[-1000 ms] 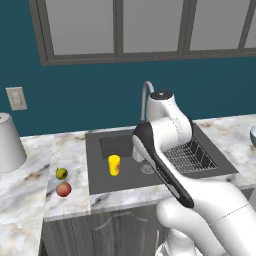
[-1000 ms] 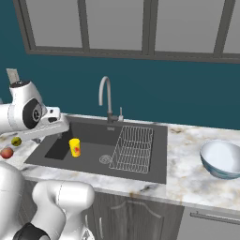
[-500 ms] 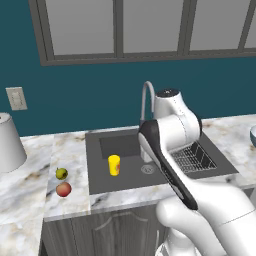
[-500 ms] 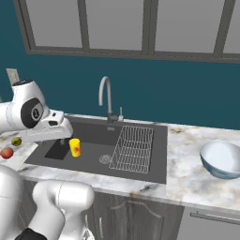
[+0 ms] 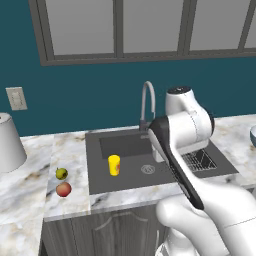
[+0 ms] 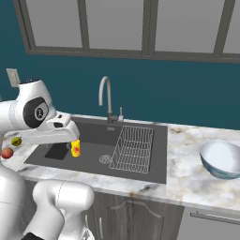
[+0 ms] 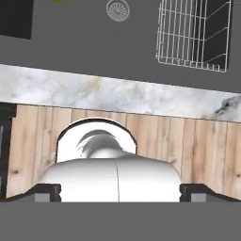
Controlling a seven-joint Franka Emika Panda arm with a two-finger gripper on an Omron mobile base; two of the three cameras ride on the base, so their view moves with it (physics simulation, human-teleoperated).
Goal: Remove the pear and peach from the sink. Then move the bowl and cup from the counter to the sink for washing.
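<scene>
Down in the sink, the cup is standing upright on the dark basin floor, left of the round drain as I am seeing it from the left base camera; from the right base camera the cup is peeking out just beyond my forearm, its red mark facing me. On the counter left of the basin, the pear and the peach are sitting close together, the peach nearer the front edge, both clear of the sink. The bowl is sitting on the marble well to the right of the sink, upright and apart from everything else. A wire rack is lying in the right half of the basin, with the curved faucet rising behind it. Looking through the hand camera, I am seeing the rack and drain beyond a strip of counter and wood floor; the fingertips are sitting far apart at the two bottom corners, spread wide and gripping nothing. A pale conical vessel is standing at the far left of the counter.
</scene>
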